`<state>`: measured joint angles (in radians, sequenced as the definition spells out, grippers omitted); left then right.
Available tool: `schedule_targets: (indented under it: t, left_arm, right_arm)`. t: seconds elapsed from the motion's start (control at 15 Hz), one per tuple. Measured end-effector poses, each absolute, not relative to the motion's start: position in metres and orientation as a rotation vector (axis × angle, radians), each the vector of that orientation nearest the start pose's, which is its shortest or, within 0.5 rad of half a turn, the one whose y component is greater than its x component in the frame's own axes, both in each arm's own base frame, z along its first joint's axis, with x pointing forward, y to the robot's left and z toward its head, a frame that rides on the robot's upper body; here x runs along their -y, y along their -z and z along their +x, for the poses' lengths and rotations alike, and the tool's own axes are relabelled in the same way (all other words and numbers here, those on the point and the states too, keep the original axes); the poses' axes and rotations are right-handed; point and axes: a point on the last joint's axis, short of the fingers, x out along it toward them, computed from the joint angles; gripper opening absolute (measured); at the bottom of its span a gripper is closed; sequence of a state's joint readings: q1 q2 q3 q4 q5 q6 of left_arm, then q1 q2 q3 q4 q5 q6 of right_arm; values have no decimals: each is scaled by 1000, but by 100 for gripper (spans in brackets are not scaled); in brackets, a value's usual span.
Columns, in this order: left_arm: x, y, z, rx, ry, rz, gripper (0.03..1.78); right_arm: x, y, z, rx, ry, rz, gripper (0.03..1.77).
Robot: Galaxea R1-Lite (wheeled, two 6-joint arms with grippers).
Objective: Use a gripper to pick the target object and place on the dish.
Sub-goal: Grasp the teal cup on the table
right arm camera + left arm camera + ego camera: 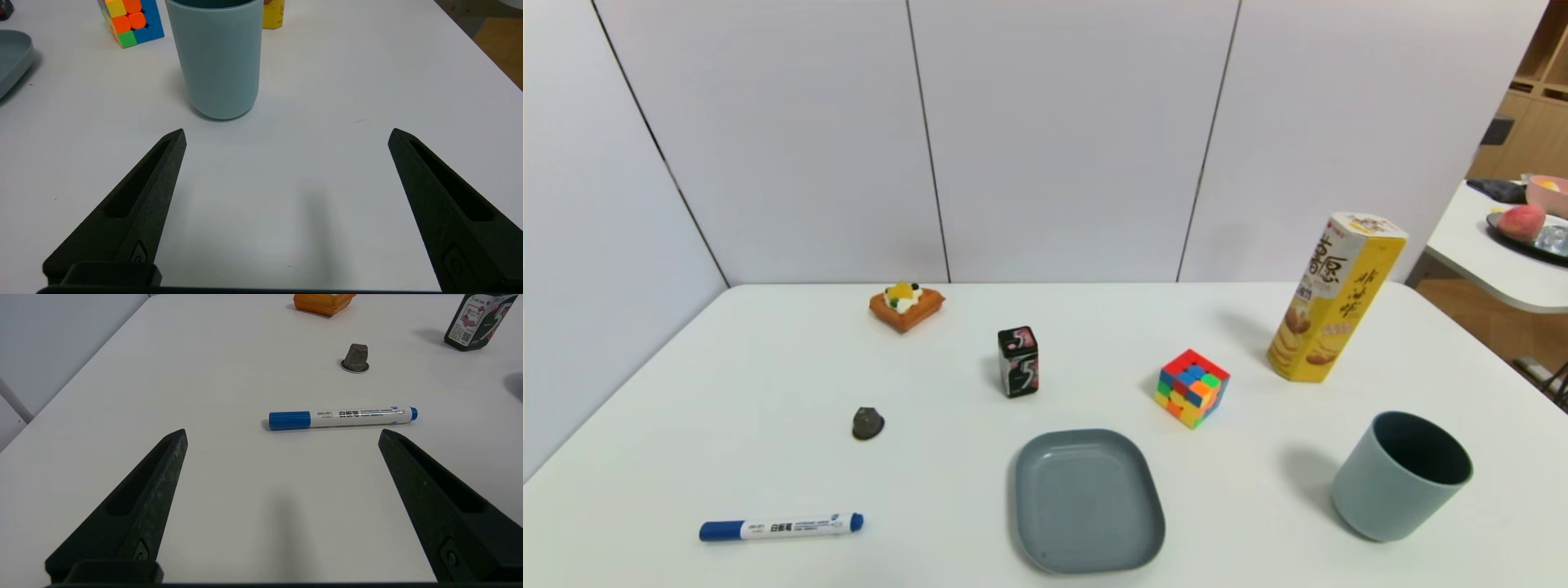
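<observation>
The cup (1401, 476) is stood upright on the table (727, 384), at the right, well apart from the dish (1086, 500). The right gripper (286, 136) is held spread wide and empty just short of the cup. The left gripper (282, 435) is likewise spread, near the marker (342, 417).

Each wrist camera shows its own matte black gripper, the left gripper (282, 433) and the right gripper (286, 132) alike: two long, tapering wedge-shaped fingers (135, 514) of rough-textured plastic, each with a recessed slot along its length and a small screw near its base.
</observation>
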<state>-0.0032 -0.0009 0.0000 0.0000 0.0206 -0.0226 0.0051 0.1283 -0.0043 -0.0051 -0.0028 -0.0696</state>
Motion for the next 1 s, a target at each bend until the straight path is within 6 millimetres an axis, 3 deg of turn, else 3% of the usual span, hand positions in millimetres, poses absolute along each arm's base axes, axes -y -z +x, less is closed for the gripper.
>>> schedule_targets:
  t: [0.27, 0.6, 1.0]
  left_arm:
    - [-1, -75, -23, 1, -17, -23, 169]
    - [-1, -75, -23, 1, -18, -23, 169]
    - [-1, -75, -23, 1, -17, -23, 169]
  right_arm:
    - [0, -100, -4, -158, -64, -95, 171]
    - [-1, -112, 11, -184, -114, -101, 171]
    - [-5, -113, 27, -264, -212, -114, 171]
